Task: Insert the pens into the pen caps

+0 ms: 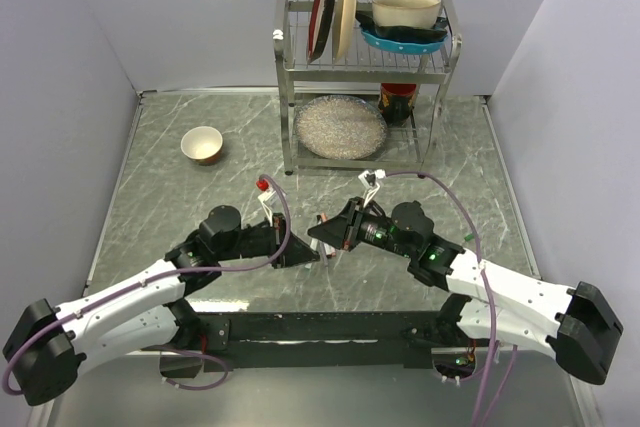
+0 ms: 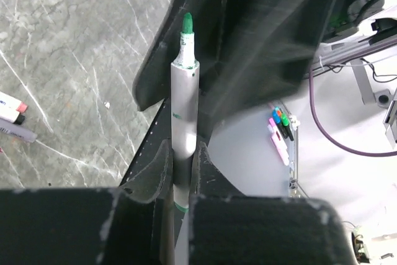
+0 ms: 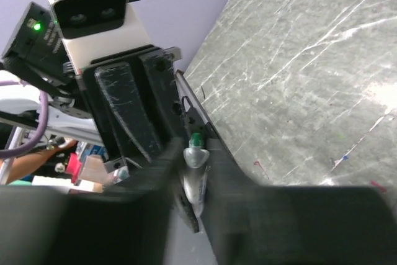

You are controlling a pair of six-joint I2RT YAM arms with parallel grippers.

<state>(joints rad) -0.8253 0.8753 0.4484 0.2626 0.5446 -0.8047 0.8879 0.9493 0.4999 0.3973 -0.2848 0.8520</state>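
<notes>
A slim white pen [image 2: 184,103] with a bare green tip stands between the fingers of my left gripper [image 2: 183,153], which is shut on its barrel. The tip points away, toward the black body of my right gripper [image 1: 327,231]. The two grippers meet mid-table, with the left gripper [image 1: 306,247] just below the right. In the right wrist view the same green-tipped pen [image 3: 195,175] lies between the fingers of the right gripper [image 3: 195,156], which are blurred and slightly parted around it. Another white pen [image 2: 8,103] with a reddish end lies on the table at the left edge. Some pen caps are in view.
A metal dish rack [image 1: 440,72] with plates and bowls stands at the back, with a glass dish [image 1: 340,127] on its lower shelf. A small bowl [image 1: 202,144] sits at the back left. Walls close the table on three sides. Purple cables loop over both arms.
</notes>
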